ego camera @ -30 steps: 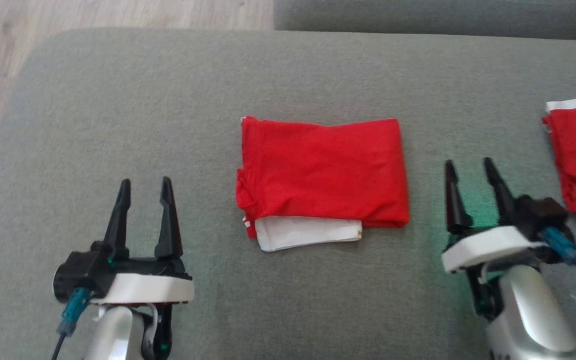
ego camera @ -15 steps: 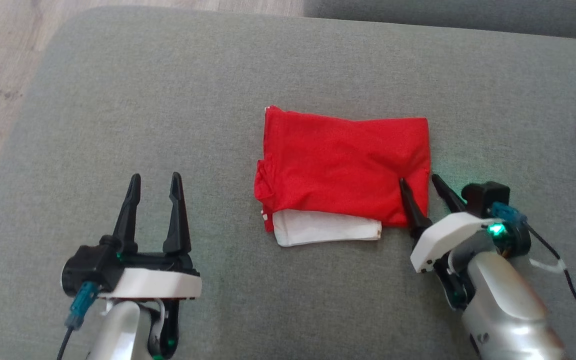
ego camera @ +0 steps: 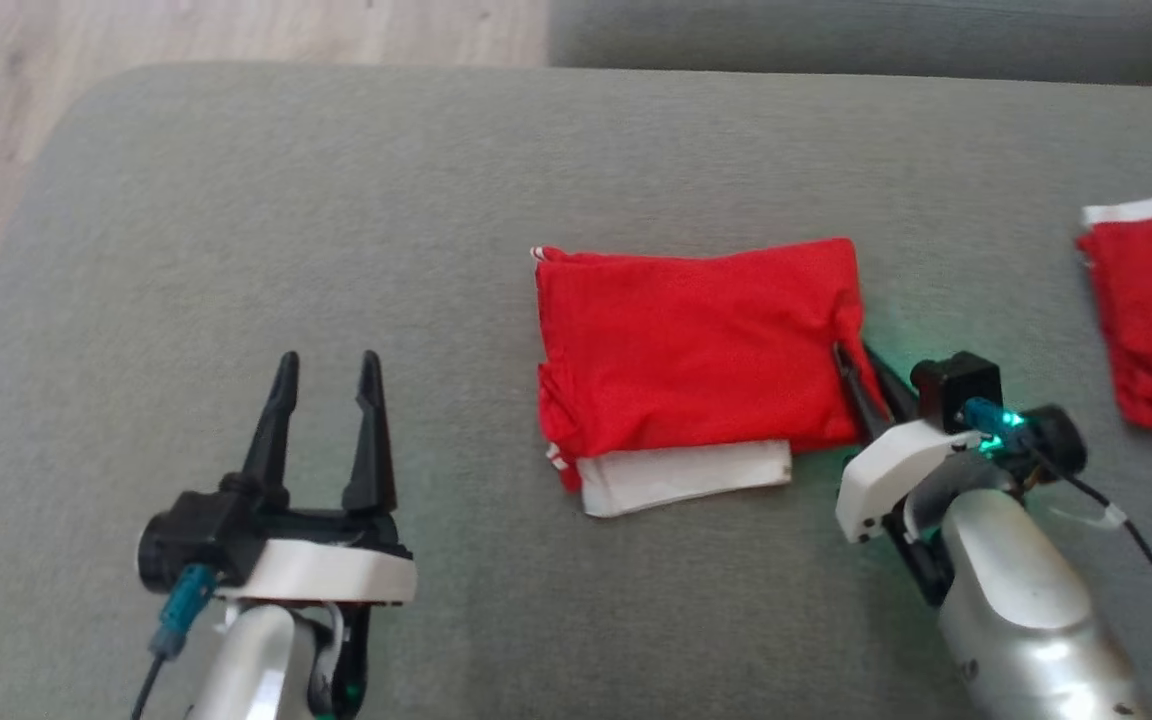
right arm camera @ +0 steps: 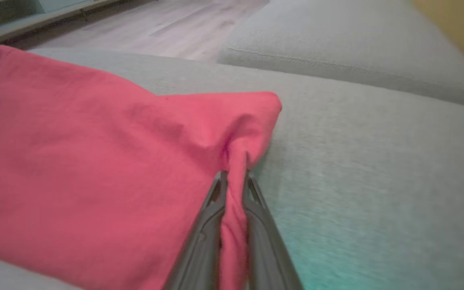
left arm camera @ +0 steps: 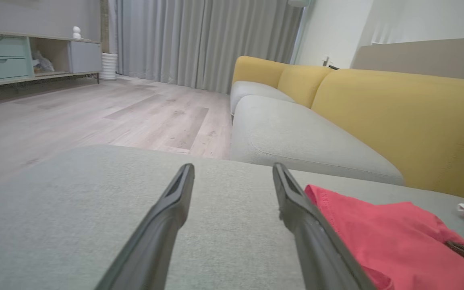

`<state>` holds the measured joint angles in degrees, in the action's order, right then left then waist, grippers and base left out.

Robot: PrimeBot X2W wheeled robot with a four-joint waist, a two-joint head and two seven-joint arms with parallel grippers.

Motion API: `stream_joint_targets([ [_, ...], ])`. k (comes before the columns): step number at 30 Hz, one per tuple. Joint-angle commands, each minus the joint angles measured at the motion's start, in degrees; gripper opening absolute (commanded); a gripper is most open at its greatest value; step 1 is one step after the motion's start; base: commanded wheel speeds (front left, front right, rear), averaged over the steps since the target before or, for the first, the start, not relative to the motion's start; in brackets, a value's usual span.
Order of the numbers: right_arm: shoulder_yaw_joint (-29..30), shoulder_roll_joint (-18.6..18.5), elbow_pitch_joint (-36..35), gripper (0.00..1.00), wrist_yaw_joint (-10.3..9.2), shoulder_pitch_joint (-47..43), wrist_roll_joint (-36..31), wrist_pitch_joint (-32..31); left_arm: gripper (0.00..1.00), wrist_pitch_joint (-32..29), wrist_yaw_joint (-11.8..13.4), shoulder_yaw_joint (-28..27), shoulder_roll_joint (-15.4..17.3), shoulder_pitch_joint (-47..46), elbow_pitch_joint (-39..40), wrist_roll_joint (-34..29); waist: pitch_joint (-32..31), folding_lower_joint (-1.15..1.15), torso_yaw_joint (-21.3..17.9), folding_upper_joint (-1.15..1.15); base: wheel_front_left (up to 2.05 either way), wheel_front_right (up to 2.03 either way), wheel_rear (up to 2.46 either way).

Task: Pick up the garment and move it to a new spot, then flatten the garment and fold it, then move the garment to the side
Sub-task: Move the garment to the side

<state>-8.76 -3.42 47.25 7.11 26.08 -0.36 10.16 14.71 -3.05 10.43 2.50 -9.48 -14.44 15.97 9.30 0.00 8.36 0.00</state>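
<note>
Fingers of the right gripper (right arm camera: 235, 176) clamp the folded red cloth garment (right arm camera: 95, 153) between them; left gripper (ego camera: 328, 360) fingers stand apart.

Inspection finding: no legible text, label, brand, number or sign is recorded in any view. Nothing readable is made out on the red garment (ego camera: 696, 350) or its white band (ego camera: 686, 478).
</note>
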Motion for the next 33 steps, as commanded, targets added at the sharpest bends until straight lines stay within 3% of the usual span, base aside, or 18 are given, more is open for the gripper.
stream_joint_targets([
  [1, -0.8, -0.2, -2.3, 0.00, 0.37, 1.3, -1.2, 0.7, 1.00, 0.3, 0.0, -1.2, 0.4, -1.0, 1.9, -0.5, -0.8, 0.00, -1.7, 0.00, 0.00, 0.00, 0.00],
  [6, -2.1, -4.4, -7.4, 0.00, 0.37, 1.8, -5.7, -2.1, 1.00, 0.3, 0.2, 0.5, 0.4, -0.6, 2.0, -2.4, -1.0, 0.00, -6.5, 0.00, 0.00, 0.00, 0.00],
  [13, -3.3, -16.6, -14.6, 0.00, 0.37, 6.8, -5.6, -7.1, 1.00, 0.3, 0.0, 0.4, 0.4, -3.4, 3.4, -3.2, 3.9, 0.00, -11.7, 0.00, 0.00, 0.00, 0.00],
  [16, -2.9, -22.6, -14.7, 0.00, 0.37, 8.9, -5.8, -8.5, 1.00, 0.3, -0.4, 0.2, 0.4, -5.5, 4.1, -3.4, 6.7, 0.00, -12.3, 0.00, 0.00, 0.00, 0.00],
  [19, -1.3, -26.2, -14.0, 0.00, 0.37, 11.1, -5.2, -9.5, 1.00, 0.3, -0.8, -0.2, 0.4, -7.2, 4.5, -3.7, 9.3, 0.00, -12.6, 0.00, 0.00, 0.00, 0.00],
  [26, 4.7, -31.1, -11.2, 0.00, 0.37, 14.5, -7.3, -12.0, 1.00, 0.3, -1.8, -1.6, 0.4, -9.3, 4.3, -4.5, 13.1, 0.00, -11.9, 0.00, 0.00, 0.00, 0.00],
  [33, 10.4, -31.6, -9.7, 0.00, 0.37, 14.6, -10.4, -13.1, 1.00, 0.3, -2.4, -2.9, 0.4, -9.6, 4.0, -4.6, 13.8, 0.00, -11.4, 0.00, 0.00, 0.00, 0.00],
])
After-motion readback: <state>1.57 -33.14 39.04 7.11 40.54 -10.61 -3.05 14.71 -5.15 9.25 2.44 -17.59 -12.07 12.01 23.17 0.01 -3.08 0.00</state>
